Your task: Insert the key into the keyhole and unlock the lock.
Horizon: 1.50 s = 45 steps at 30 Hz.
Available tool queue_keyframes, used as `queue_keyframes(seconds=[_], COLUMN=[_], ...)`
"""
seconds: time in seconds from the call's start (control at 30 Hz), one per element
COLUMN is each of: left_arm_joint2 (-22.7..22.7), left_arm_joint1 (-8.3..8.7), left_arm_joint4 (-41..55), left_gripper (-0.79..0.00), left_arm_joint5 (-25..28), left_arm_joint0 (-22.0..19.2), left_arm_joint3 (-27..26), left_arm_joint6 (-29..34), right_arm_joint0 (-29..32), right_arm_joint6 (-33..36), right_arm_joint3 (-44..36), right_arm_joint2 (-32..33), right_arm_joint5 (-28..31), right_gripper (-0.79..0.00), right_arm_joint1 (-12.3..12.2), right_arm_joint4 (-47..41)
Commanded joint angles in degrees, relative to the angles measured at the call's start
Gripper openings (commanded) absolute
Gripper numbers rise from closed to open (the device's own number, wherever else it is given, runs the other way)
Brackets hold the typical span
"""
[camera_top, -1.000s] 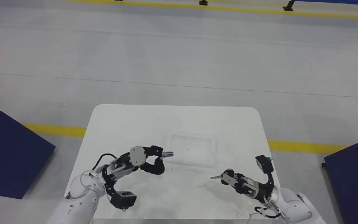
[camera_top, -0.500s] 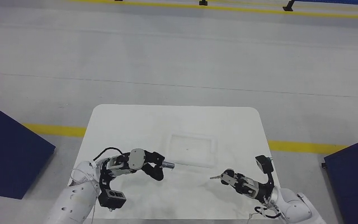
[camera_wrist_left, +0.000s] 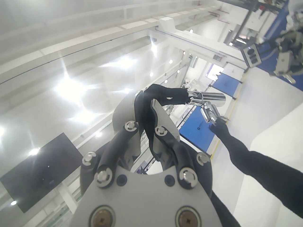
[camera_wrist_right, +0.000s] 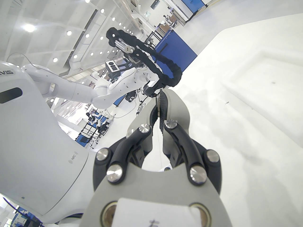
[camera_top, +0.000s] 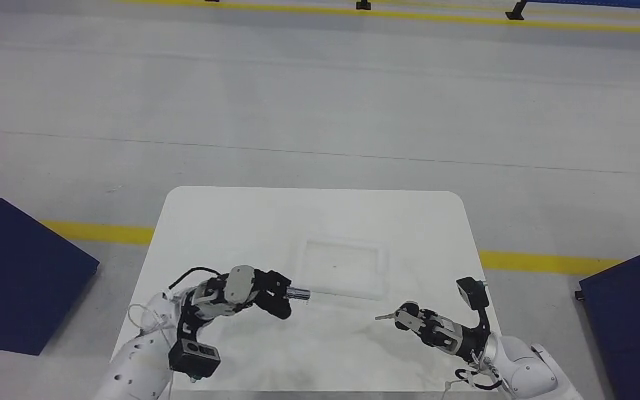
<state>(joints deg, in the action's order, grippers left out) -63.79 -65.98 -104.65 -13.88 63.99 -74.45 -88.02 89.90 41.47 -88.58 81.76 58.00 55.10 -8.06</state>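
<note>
Clenching black cable lock with chrome cylinder (camera_top: pixel 298 294) over white worktop (camera_top: pixel 420 220): left hand (camera_top: pixel 272 296); right hand (camera_top: pixel 405 318) pinches small metal key (camera_top: pixel 384 317), well apart. Line key with keyhole (camera_wrist_right: pixel 127 48) before closing gap.

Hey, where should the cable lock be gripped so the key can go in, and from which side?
Grip the black cable just behind the silver lock body, coming across it from the side. The body's free end faces the key in the right gripper, so that end should probably stay clear. The left gripper pinches about there.
</note>
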Motion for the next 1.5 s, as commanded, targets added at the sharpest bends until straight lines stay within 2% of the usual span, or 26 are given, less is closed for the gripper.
queue_keyframes(seconds=[0.0, 0.23, 0.5, 0.77, 1.47], left_arm_joint2=[1.8, 6.1, 8.1, 8.3, 6.2], left_arm_joint1=[-0.59, -2.2, -4.02, -6.36, -12.0], left_arm_joint4=[3.1, 11.7, 19.6, 25.7, 29.6], left_gripper=[-0.785, -0.785, -0.785, -0.785, -0.785], left_arm_joint5=[0.2, 3.4, 7.8, 12.8, 25.9], left_arm_joint0=[-0.4, -1.0, -0.7, 0.5, 4.4], left_arm_joint3=[-0.4, -0.5, 0.8, 1.7, 3.5], left_arm_joint6=[0.0, 0.0, 0.0, 0.0, 0.0], right_arm_joint0=[0.0, 0.0, 0.0, 0.0, 0.0], right_arm_joint6=[0.0, 0.0, 0.0, 0.0, 0.0], right_arm_joint3=[0.0, 0.0, 0.0, 0.0, 0.0], right_arm_joint2=[0.0, 0.0, 0.0, 0.0, 0.0], right_arm_joint5=[0.0, 0.0, 0.0, 0.0, 0.0], right_gripper=[-0.785, -0.785, -0.785, -0.785, -0.785], right_arm_joint1=[0.0, 0.0, 0.0, 0.0, 0.0], right_arm_joint4=[0.0, 0.0, 0.0, 0.0, 0.0])
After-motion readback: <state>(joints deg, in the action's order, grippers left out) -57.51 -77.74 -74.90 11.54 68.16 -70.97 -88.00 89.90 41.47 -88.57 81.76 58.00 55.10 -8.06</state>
